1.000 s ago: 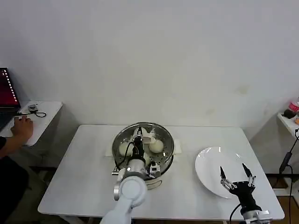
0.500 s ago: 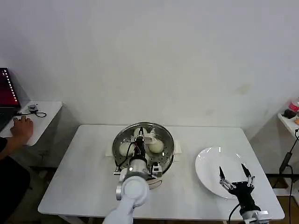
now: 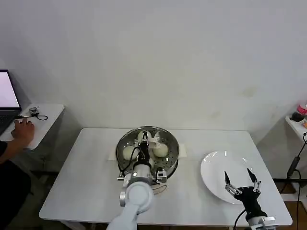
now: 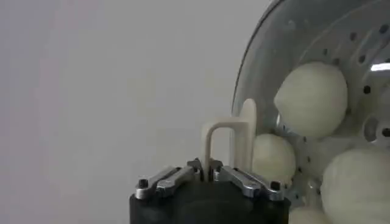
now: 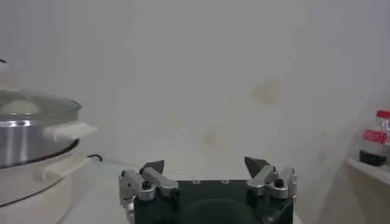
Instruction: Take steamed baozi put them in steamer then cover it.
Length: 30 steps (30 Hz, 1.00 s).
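Inside one steamer (image 3: 147,149), four steamed baozi (image 4: 311,98), lidded

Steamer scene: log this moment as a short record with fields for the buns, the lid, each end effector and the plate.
steamer: mid-table, under a glass lid
steamed baozi: inside on the perforated tray, seen through the lid
lid handle: cream loop, gripped
left end effector: over the steamer, shut on the lid handle
right end effector: open, over the near part of the plate
plate: white, right of the steamer
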{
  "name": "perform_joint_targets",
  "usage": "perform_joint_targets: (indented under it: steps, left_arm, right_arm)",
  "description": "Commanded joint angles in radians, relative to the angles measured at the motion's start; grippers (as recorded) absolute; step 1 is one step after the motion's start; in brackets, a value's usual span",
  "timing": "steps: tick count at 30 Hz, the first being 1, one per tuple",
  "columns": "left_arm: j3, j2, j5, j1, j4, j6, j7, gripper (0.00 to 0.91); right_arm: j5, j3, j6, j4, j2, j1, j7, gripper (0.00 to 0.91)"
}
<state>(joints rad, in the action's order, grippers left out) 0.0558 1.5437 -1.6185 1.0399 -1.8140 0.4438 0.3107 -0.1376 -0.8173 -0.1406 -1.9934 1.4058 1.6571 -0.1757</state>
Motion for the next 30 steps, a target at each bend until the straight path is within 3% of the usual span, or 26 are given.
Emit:
perform_joint_targets:
  steps: [1, 15, 30]
  left_arm:
    - [-0.001, 0.000, 0.002, 0.003, 0.001, 0.000, -0.005, 0.907]
    - [0.003, -0.053, 0.034, 0.039, -0.120, -0.003, 0.002, 0.907]
    - [0.019, -0.161, 0.149, 0.251, -0.417, -0.058, -0.056, 0.907]
  right_arm:
    - [0.000, 0.001, 0.000, -0.003, 0.001, 0.001, -0.001, 0.907]
    - [0.006, 0.008, -0.002, 0.001, 0.007, 0.001, 0.000, 0.907]
    - [0.008, 0.014, -0.008, 0.006, 0.005, 0.010, 0.001, 0.907]
